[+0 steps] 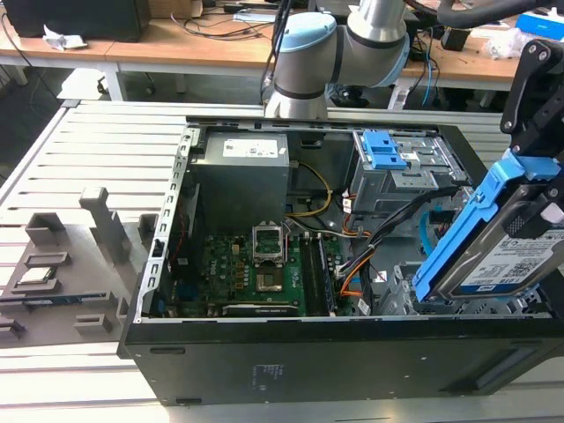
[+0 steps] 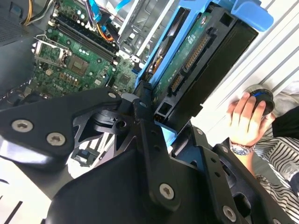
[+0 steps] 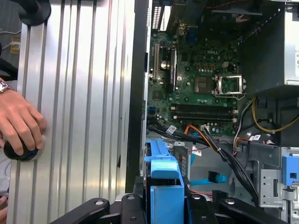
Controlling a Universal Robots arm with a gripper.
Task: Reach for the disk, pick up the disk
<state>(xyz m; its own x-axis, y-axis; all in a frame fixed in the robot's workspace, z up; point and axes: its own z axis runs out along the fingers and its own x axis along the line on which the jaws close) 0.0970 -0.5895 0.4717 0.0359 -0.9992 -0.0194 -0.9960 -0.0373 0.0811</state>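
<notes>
claw (image 2: 156, 119) clamped on disk (image 1: 507, 251), lifted above open computer case (image 1: 264, 361).

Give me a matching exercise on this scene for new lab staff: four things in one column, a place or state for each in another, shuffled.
Things:
1. disk
2. claw
3. drive cage
4. person's hand

Places or states:
A. resting on a dark round knob on the slatted metal table
B. fixed inside the computer case, with blue latches
C. tilted, lifted above the open case
D. closed on the blue carrier frame

Pairs: 1-C, 2-D, 3-B, 4-A
</notes>
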